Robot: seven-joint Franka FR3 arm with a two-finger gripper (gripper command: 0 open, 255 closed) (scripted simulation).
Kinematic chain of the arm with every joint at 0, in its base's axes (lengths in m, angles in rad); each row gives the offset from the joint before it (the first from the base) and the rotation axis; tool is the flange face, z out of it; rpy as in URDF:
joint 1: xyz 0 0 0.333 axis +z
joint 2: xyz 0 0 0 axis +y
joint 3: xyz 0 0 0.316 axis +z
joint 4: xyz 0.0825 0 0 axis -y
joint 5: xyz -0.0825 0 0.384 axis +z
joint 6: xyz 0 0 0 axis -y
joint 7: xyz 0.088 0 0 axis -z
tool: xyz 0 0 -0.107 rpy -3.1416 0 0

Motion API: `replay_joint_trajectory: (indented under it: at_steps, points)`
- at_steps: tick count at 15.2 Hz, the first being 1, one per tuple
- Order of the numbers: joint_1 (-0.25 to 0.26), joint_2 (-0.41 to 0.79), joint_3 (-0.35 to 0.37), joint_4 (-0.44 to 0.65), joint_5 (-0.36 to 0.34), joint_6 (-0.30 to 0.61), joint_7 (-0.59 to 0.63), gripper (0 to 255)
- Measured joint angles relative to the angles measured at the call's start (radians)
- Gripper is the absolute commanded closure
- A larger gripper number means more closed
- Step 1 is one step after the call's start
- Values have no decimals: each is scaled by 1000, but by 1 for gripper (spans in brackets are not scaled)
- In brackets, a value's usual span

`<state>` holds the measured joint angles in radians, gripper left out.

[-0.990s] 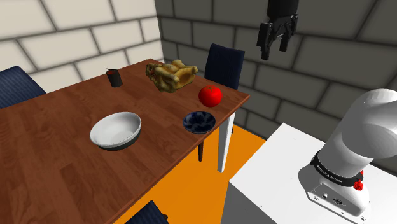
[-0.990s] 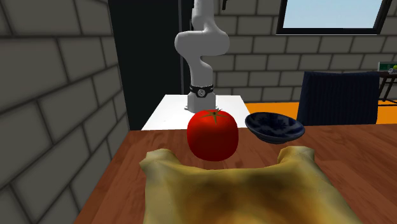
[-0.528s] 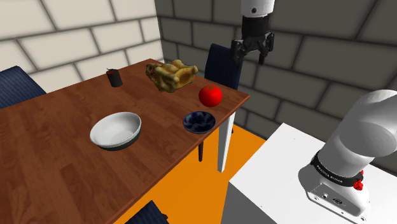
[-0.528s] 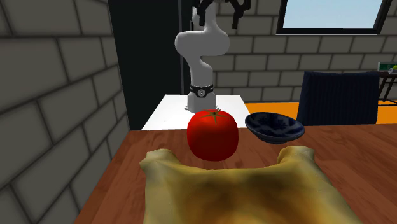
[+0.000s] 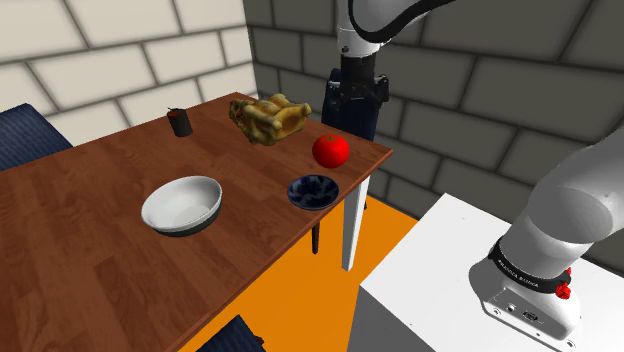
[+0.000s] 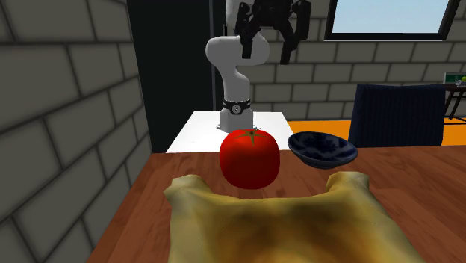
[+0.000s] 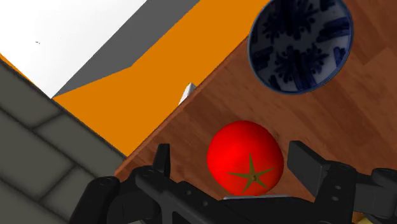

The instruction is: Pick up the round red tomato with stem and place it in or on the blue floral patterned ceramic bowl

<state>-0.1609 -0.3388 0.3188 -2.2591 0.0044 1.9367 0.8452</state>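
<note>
Gripper (image 6: 266, 46) wide open, empty, above the tomato (image 7: 245, 156); tomato sits on the table (image 5: 100, 200) near its corner, close to the blue patterned bowl (image 7: 299, 44), not touching; I'd descend straight, stem centred between fingers, close at the widest part; edge is near, so no nudging.

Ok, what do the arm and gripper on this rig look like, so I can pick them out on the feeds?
The arm is glossy white, built of rounded links with dark joints. A black band with small white lettering rings its base, and a small red part sits beside it. The gripper is all black, with two blocky, squared-off fingers.
</note>
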Motion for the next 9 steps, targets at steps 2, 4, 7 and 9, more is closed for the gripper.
replay_joint_trajectory:
  at_steps: [2, 4, 7, 9]
  points:
    - [-22, 71, 21, 32, -26, 47, 92, 0]
    - [-43, 149, 40, 67, -62, 94, 187, 0]
    - [-66, 264, 55, 140, -124, 140, 331, 0]
    - [-76, 323, 53, 177, -160, 163, 404, 0]
